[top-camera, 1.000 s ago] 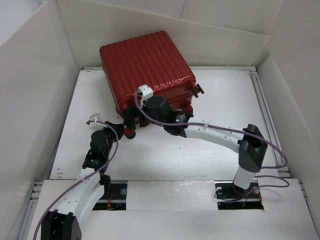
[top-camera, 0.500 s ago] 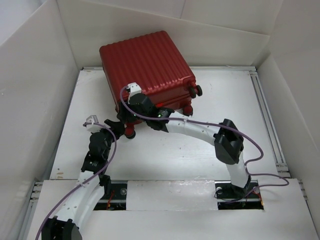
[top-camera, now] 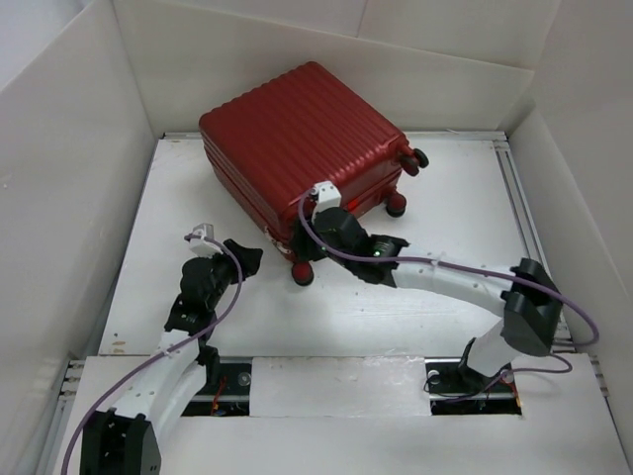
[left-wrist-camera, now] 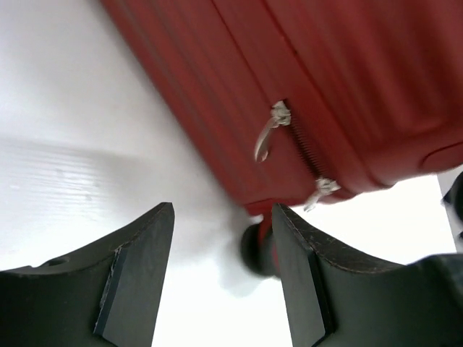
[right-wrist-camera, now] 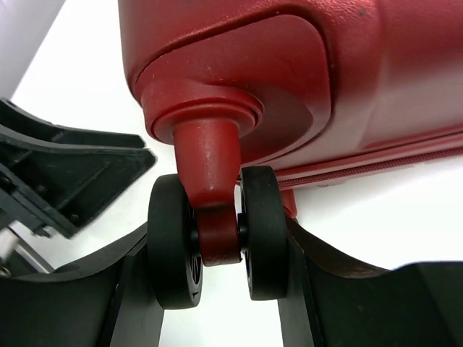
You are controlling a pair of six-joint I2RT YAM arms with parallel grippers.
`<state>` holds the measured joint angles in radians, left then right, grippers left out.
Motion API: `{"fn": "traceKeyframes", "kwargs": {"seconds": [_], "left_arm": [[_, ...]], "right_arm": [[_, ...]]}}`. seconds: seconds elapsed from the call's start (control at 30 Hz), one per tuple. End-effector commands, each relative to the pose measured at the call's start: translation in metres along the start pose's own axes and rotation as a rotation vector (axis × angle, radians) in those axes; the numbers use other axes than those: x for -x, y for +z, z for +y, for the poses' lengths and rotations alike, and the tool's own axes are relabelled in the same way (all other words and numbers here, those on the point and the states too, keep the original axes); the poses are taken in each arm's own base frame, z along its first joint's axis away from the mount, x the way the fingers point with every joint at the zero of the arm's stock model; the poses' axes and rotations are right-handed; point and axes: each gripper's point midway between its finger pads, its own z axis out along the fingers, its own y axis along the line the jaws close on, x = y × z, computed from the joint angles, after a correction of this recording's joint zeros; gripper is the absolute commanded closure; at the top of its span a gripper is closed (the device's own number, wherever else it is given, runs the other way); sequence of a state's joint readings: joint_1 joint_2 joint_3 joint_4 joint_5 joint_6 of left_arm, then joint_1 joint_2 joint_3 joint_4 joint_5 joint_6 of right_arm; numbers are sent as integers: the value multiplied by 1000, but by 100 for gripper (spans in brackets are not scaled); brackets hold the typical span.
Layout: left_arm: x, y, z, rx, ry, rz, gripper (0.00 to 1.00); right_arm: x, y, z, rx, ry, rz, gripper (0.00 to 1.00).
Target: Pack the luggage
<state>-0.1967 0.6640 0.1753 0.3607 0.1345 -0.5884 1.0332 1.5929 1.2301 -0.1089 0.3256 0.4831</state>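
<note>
Sitting at the back of the white tabletop (top-camera: 445,188), just left of centre, the luggage (top-camera: 297,129) is lying closed with its ribbed red shell facing up. Compared with half a second ago it is standing swung round and shifted rightward, so its near corner is now pointing toward the middle of the tabletop rather than the left side.

The right arm (top-camera: 445,282) is reaching across from the right, its elbow now stretched farther out to the right than before. The left arm (top-camera: 188,297) is holding nearly the same pose, and the luggage corner it was beside earlier is now lying clear of it.

The right pincer (right-wrist-camera: 215,238) is clamping the near-corner wheel (right-wrist-camera: 217,238), a twin black caster on a red stem, with one finger pressing each outer face.

The left pincer (left-wrist-camera: 223,213) is hovering half open above the tabletop, gripping nothing, just short of the luggage side. In its view a second wheel is showing blurred beyond the fingers.

Two pale zipper pulls (left-wrist-camera: 266,137) are hanging from the seam on that side.
</note>
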Motion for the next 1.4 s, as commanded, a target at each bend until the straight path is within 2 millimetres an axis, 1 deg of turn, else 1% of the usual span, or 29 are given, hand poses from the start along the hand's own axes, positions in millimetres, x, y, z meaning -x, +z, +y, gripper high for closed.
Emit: {"fn": "traceKeyframes", "kwargs": {"seconds": [0.0,0.03,0.07,0.1,0.13,0.17,0.2,0.23,0.27,0.3,0.33,0.4,0.43,0.53,0.6,0.63,0.7,0.73,0.87,0.9,1.0,1.03,1.07,1.1,1.17,1.2,1.23,1.33,1.37], "left_arm": [[-5,-5,-32,-183,89,32,48],[-7,-6,-39,-206,95,36,48],[-10,-8,-45,-229,118,37,48],[-22,-12,-62,-291,164,65,48],[-24,-10,-66,-272,186,50,48],[-24,-12,-77,-285,210,38,48],[-44,-19,-94,-332,247,77,48],[-34,-16,-96,-284,254,12,48],[-39,-16,-96,-268,274,11,48],[-36,-17,-103,-270,282,-8,46],[-48,-18,-105,-276,311,17,46],[-40,-12,-110,-245,318,-12,46],[-39,-5,-102,-184,318,-18,46],[-27,3,-100,-117,294,-57,46],[-25,9,-90,-44,312,-63,48],[-18,9,-94,-36,297,-80,50],[-14,11,-89,4,303,-94,51],[-16,12,-87,9,308,-88,51],[-11,18,-96,-20,325,-111,51],[-15,21,-93,-11,347,-100,51],[-12,29,-98,-17,365,-109,61],[-11,35,-91,15,371,-105,63],[-13,37,-90,17,372,-103,70],[-11,39,-94,11,367,-111,70],[-12,42,-95,10,375,-114,72],[-11,43,-97,9,375,-115,80],[-9,44,-99,3,369,-124,84],[-4,44,-104,-13,362,-147,89],[0,44,-108,-17,373,-155,94]], "right_arm": [[42,-29,-23,-43,48,-135,100],[35,-32,-23,-27,45,-118,100],[40,-34,-25,-20,52,-124,100],[41,-34,-22,-2,46,-128,100],[39,-34,-18,22,32,-116,100],[48,-36,-12,41,38,-131,100],[47,-33,-10,46,27,-123,100],[43,-29,-11,41,23,-111,100],[46,-31,-5,68,25,-111,100],[45,-31,-3,76,25,-107,100],[48,-31,-2,81,27,-116,100],[47,-31,0,93,27,-110,100],[47,-32,4,111,28,-111,100],[47,-32,5,119,27,-107,100],[45,-33,9,127,24,-104,100],[45,-33,9,127,24,-104,100],[51,-36,10,136,20,-122,100],[51,-36,10,136,20,-122,100],[53,-40,13,149,21,-125,100],[52,-40,14,159,20,-120,100],[52,-42,14,162,22,-127,100],[52,-42,14,162,22,-127,100],[56,-46,15,168,25,-138,100],[51,-45,14,173,21,-124,100],[55,-49,15,178,24,-134,100],[52,-48,16,186,23,-130,100],[55,-51,17,190,25,-138,100],[47,-49,13,182,21,-121,100],[52,-52,15,190,25,-138,100]]}}
